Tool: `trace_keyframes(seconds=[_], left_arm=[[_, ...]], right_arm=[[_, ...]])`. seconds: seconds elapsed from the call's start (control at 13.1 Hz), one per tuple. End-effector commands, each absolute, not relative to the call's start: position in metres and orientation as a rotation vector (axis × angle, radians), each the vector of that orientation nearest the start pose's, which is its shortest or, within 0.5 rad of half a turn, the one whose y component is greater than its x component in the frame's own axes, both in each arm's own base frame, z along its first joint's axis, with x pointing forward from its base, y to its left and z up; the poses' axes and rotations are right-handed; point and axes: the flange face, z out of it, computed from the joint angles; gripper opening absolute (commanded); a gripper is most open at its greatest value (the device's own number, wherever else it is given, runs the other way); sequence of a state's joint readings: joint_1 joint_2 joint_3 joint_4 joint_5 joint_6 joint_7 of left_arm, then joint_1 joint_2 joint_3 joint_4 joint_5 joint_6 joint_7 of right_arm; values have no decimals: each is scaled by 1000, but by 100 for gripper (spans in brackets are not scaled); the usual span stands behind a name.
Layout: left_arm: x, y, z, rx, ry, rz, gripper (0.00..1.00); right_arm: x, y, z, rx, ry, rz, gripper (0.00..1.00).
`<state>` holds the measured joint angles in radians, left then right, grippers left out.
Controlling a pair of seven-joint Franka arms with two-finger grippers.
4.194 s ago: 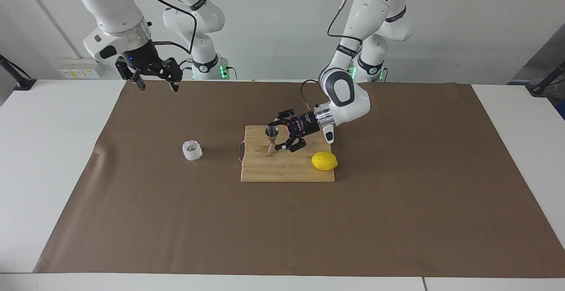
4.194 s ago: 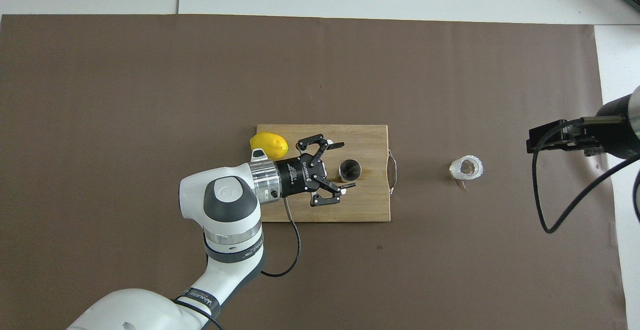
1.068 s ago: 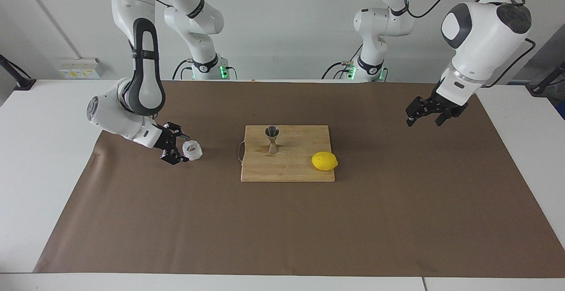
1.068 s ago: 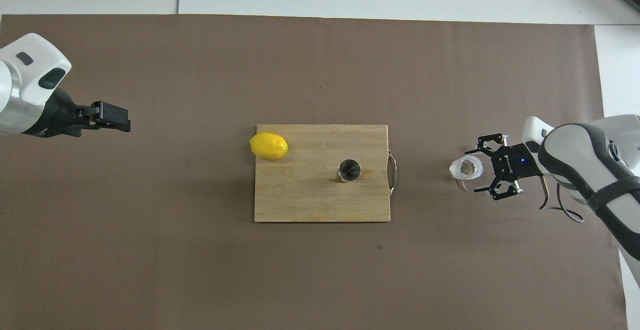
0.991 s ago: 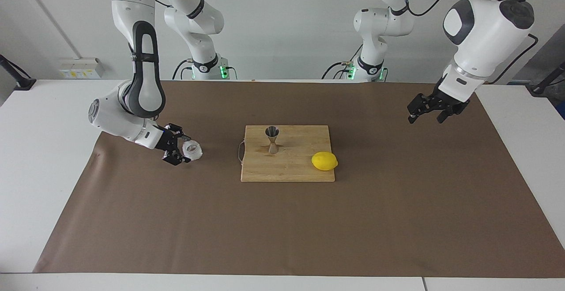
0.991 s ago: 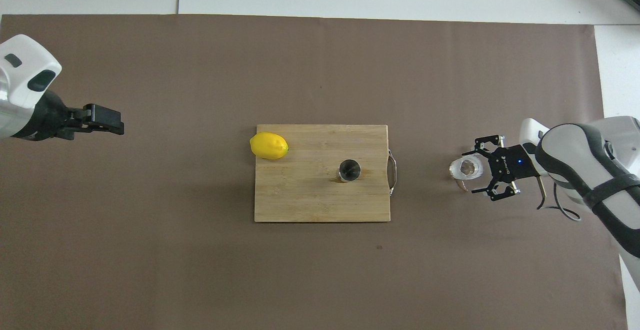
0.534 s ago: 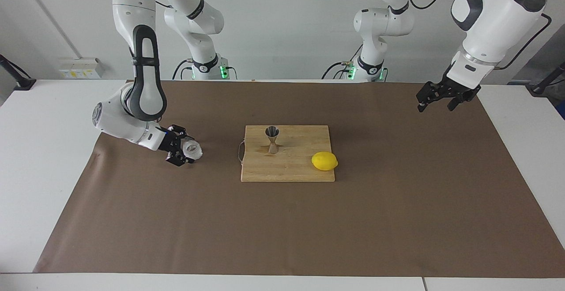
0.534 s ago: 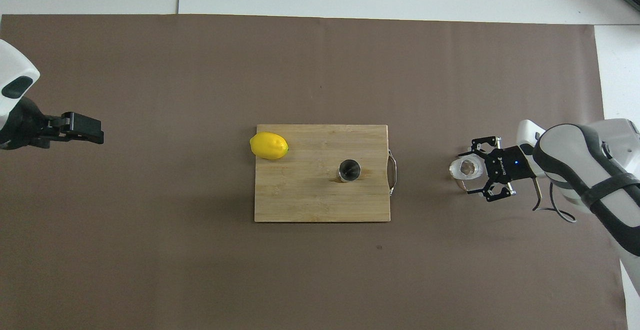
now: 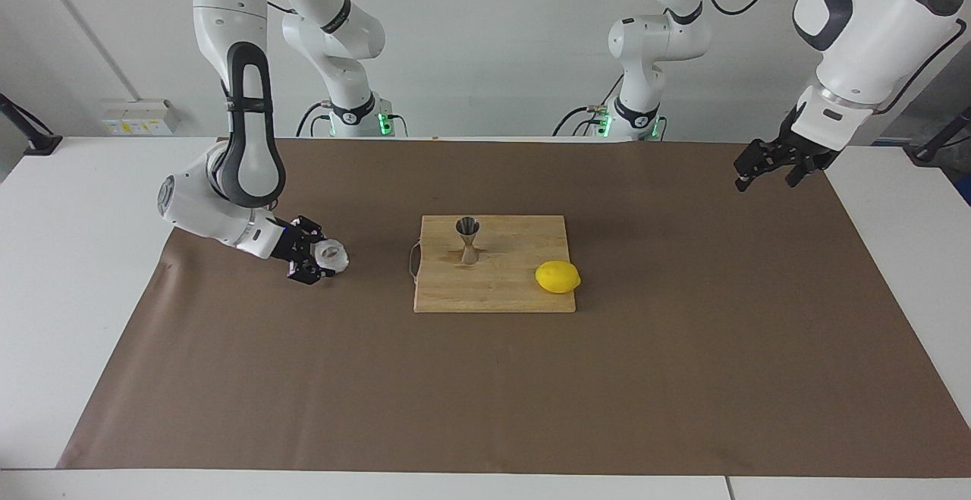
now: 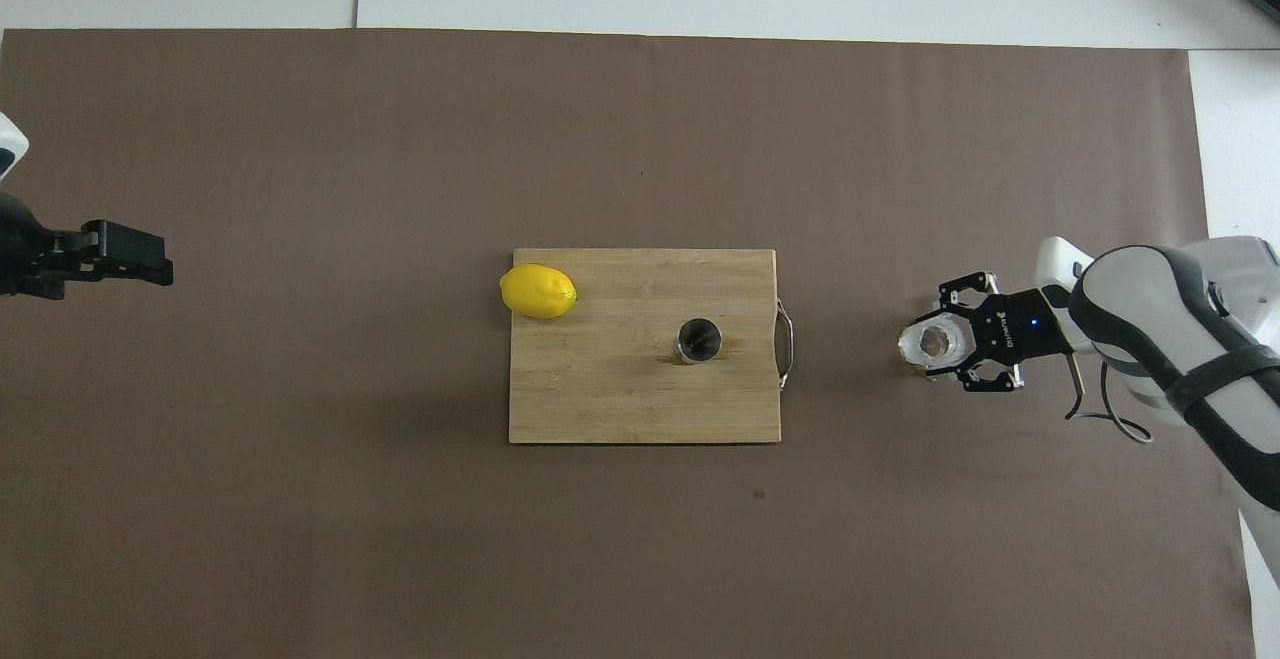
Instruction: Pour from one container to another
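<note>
1. The right arm reaches low over the brown mat, forearm slanted down, its right end effector [image 9: 317, 259] closing around the whitish cup [image 9: 331, 256], which stands on the mat toward the right arm's end of the worktop [image 9: 76, 257].
2. The left arm is raised; its left end effector [image 9: 766, 166] hangs with fingers spread over the mat's edge at its own end.
3. The steel jigger [image 9: 467, 239] stands upright on the wooden board [image 9: 493, 287], a lemon [image 9: 557, 277] beside it.
4. What is inside the cup or the jigger cannot be told.
</note>
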<state>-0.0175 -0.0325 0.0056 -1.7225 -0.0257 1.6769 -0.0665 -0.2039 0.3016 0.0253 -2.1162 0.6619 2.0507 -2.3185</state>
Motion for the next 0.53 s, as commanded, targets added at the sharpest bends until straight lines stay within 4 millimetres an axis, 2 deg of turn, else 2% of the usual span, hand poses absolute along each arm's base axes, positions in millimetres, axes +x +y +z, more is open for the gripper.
trace_keyframes(seconds=[0.0, 0.23, 0.46], left_arm=[[545, -11, 578, -3127, -63, 49, 100], [541, -10, 580, -3131, -69, 112, 100], [539, -14, 598, -3128, -60, 151, 100]], right_arm=[[532, -60, 247, 2351, 2698, 749, 0], [532, -60, 250, 2388, 2684, 753, 0], [536, -56, 275, 2444, 2599, 749, 0]])
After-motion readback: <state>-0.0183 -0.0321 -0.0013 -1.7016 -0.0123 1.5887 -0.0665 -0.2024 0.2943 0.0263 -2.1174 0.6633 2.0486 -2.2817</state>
